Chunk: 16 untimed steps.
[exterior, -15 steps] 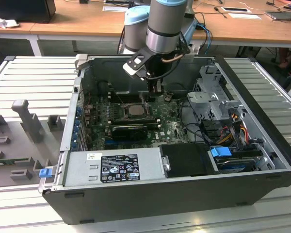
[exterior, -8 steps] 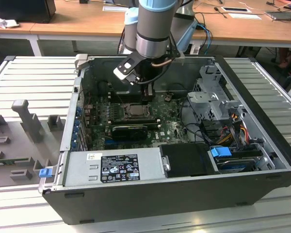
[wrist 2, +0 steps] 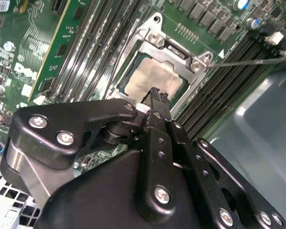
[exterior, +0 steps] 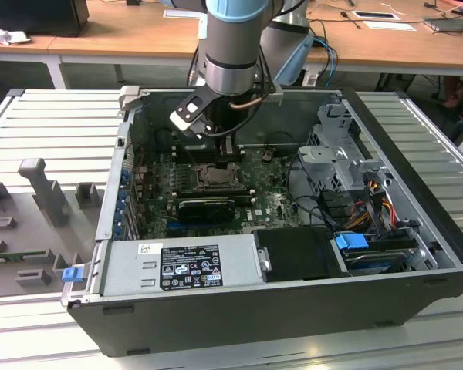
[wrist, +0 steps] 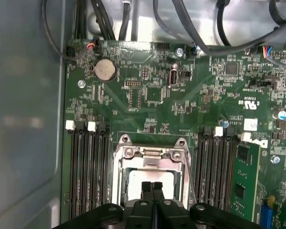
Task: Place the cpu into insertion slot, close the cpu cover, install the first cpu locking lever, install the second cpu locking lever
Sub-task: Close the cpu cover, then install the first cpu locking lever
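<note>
One open computer case [exterior: 293, 308] is lying under one robot arm [exterior: 231, 46]. It is holding one green motherboard [wrist: 152, 95], one grey power supply [exterior: 177, 266] and one long black expansion card [exterior: 206, 206]. The first wrist view is showing one cpu [wrist: 133, 183], one cpu cover [wrist: 119, 179], one coin cell [wrist: 105, 70], two banks of memory slots [wrist: 88, 171] and one pincer [wrist: 152, 186] with two fingers [wrist: 146, 187].

cpu [wrist: 136, 183]: I see one edge hidden behind the gripper [wrist: 151, 185].
cpu cover [wrist: 180, 171]: side nearest the gripper hidden from me too.
</note>
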Tool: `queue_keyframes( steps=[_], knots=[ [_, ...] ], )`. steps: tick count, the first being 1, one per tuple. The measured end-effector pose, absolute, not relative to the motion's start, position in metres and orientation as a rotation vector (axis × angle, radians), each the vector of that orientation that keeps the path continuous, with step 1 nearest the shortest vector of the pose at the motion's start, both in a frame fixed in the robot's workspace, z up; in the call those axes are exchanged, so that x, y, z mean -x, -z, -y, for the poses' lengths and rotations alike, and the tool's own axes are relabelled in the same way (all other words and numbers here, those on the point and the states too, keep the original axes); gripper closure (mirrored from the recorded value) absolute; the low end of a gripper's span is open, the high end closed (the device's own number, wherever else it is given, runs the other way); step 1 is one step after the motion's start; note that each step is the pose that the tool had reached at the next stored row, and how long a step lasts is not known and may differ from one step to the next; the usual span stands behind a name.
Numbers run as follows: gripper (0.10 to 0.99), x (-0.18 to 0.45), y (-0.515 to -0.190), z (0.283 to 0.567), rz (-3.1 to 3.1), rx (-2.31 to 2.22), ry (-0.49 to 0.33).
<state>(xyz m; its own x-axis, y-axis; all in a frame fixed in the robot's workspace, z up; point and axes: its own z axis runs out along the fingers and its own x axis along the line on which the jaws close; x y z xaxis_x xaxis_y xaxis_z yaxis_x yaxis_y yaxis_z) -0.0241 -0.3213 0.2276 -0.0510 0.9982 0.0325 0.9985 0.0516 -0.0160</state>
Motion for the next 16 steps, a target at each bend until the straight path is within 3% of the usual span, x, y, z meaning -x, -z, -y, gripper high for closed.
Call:
queue_keyframes(
  steps=[16],
  knots=[
    [0.980,0.0304,-0.2334,0.3213,2.253,2.140,0.018]
  ],
)
